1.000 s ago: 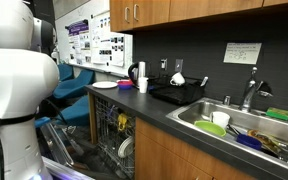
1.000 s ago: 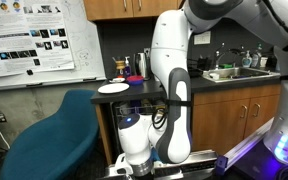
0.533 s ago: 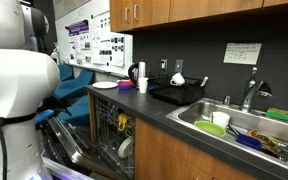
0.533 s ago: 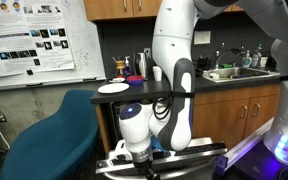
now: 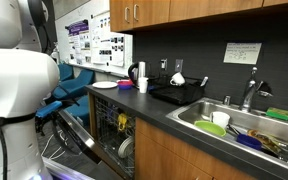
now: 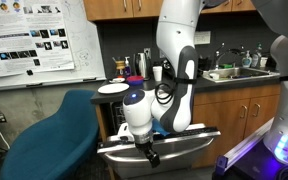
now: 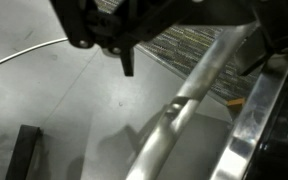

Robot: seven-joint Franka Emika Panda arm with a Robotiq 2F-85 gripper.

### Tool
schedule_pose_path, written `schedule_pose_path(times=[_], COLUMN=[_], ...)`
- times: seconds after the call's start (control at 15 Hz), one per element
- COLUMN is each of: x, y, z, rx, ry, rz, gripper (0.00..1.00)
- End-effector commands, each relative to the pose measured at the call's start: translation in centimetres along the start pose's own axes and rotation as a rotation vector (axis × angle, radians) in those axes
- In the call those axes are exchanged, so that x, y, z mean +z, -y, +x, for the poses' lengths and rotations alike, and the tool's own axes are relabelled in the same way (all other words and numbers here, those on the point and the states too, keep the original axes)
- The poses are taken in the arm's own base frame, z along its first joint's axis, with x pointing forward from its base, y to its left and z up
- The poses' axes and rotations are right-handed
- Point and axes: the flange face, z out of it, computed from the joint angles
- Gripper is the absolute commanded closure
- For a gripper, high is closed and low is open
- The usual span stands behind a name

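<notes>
1. We see the arm (image 6: 179,40) drop from the top of an exterior view as a white column, fold at a black joint and turn back down to a rounded wrist (image 6: 136,110).
2. The wrist points straight down, so the jaws sit at the front edge of the dishwasher door (image 6: 179,143).
3. The door hangs part open and tilted, below the desk (image 5: 174,112) and in front of the rack of plates (image 5: 122,140).
4. In the wrist view the door's metal handle (image 7: 189,100) runs slantwise between the fingers (image 7: 127,62).
5. The jaws are spread, not clenched: the handle lies between them, and the finger we marked stands clear of it.
6. A white plate (image 6: 113,88) rests on the desk behind the wrist, and a blue chair (image 6: 54,130) stands beside the door.
</notes>
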Motion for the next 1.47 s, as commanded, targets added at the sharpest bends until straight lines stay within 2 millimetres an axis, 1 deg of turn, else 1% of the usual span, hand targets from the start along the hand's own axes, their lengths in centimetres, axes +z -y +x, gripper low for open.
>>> schedule_pose_path(times=[0.0, 0.13, 0.27, 0.47, 0.6, 0.8, 1.07, 1.13, 1.4], x=[0.8, 0.6, 0.9, 0.6, 0.8, -0.5, -1.3, -1.9, -5.9], y=[-0.5, -1.5, -3.3, -5.2, -5.6, -5.7, -4.8, -4.7, -5.3], z=[-3.1, -3.8, -4.9, -5.6, -6.1, -6.3, -6.8, -6.7, -6.3], rx=[0.035, 0.055, 0.077, 0.097, 0.106, 0.122, 0.137, 0.138, 0.182], ry=[0.069, 0.08, 0.102, 0.116, 0.129, 0.126, 0.155, 0.155, 0.096], rz=[-0.012, -0.041, -0.092, -0.152, -0.152, -0.125, -0.123, -0.136, -0.289], gripper=[0.0, 0.0, 0.0, 0.0, 0.0, 0.0, 0.0, 0.0, 0.0])
